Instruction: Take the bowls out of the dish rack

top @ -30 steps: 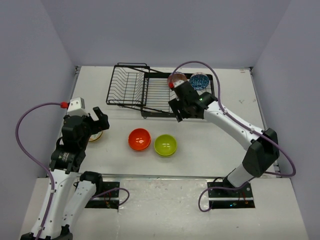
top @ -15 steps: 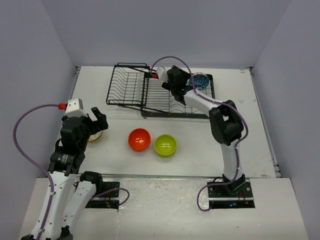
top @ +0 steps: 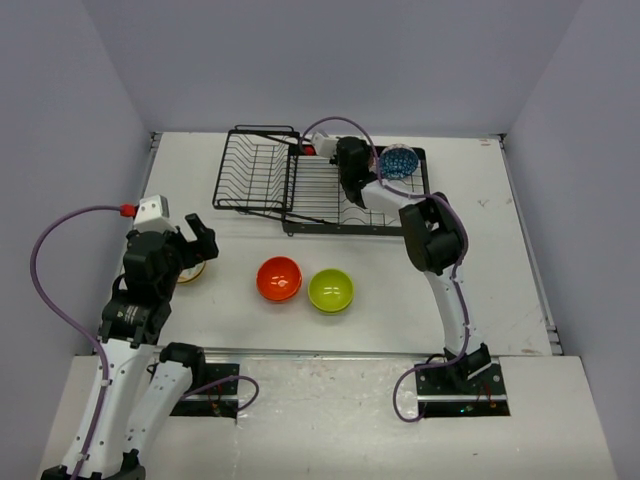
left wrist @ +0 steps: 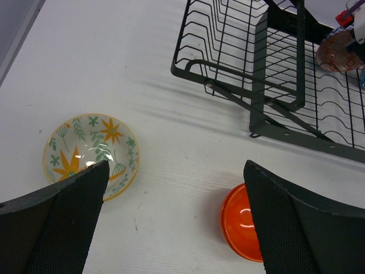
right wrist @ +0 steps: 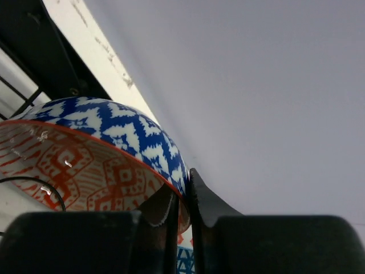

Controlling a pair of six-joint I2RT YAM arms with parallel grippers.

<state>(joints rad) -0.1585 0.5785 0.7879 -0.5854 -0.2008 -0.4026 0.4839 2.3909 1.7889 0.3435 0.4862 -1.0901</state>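
The black wire dish rack (top: 262,176) stands at the back of the table, its flat slotted tray (top: 318,197) on the right. A bowl, blue and white outside and orange-patterned inside (right wrist: 108,134), stands in the tray. My right gripper (right wrist: 185,191) is shut on its rim, one finger inside and one outside. From above, the right gripper (top: 350,162) covers that bowl. A blue patterned bowl (top: 400,161) sits in the tray beside it. My left gripper (left wrist: 175,171) hangs open over bare table between a floral bowl (left wrist: 91,149) and an orange bowl (left wrist: 239,228).
The orange bowl (top: 279,278) and a green bowl (top: 331,290) rest side by side on the table in front of the rack. The floral bowl (top: 193,270) lies at the left, partly under my left gripper (top: 190,245). Grey walls close in the table.
My right arm has folded back from the tray's front edge to the patterned bowl at its back, and the gripper has shut on the rim. The left arm has stayed put.
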